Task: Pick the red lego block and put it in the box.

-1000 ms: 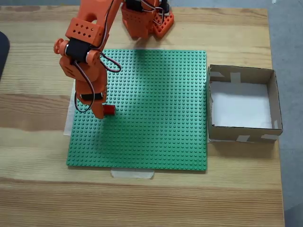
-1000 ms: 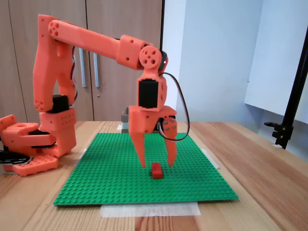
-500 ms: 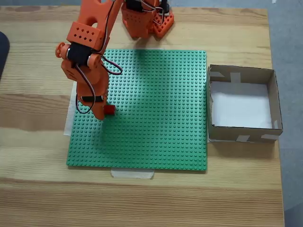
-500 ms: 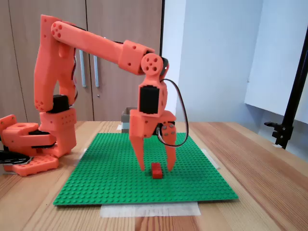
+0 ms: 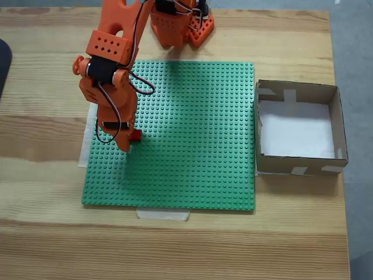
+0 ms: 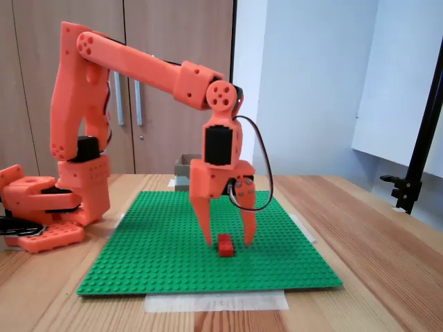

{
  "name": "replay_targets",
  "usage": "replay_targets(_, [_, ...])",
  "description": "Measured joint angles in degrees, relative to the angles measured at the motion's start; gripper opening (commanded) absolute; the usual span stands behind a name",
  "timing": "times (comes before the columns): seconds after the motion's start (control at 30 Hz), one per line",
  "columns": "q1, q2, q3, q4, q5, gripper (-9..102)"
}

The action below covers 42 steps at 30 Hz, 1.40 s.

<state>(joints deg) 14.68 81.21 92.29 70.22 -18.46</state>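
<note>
The red lego block (image 6: 225, 245) lies on the green baseplate (image 5: 192, 140), near its left side in the top-down fixed view, where a sliver of the block (image 5: 136, 135) shows beside the arm. My orange gripper (image 6: 228, 241) hangs over it, open, its two fingers straddling the block, tips close to the plate; nothing is gripped. In the top-down fixed view the gripper (image 5: 126, 140) covers most of the block. The box (image 5: 299, 128), open-topped brown cardboard with a white bottom, sits right of the baseplate; from the side its grey-brown wall (image 6: 184, 173) peeks out behind the arm.
The baseplate rests on a wooden table (image 5: 175, 245), taped at its front edge (image 5: 163, 214). The arm's base (image 6: 48, 207) stands at the plate's far side, left in the side fixed view. A black stand (image 6: 415, 159) rises at the right. The box holds nothing.
The gripper has shifted slightly towards the block, now centred over it with fingers straddling it. The block and box have not moved.
</note>
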Motion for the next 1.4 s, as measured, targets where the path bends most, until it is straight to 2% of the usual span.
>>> replay_targets(1.4, [-1.1, -0.4, 0.2, -1.4, -0.7, 17])
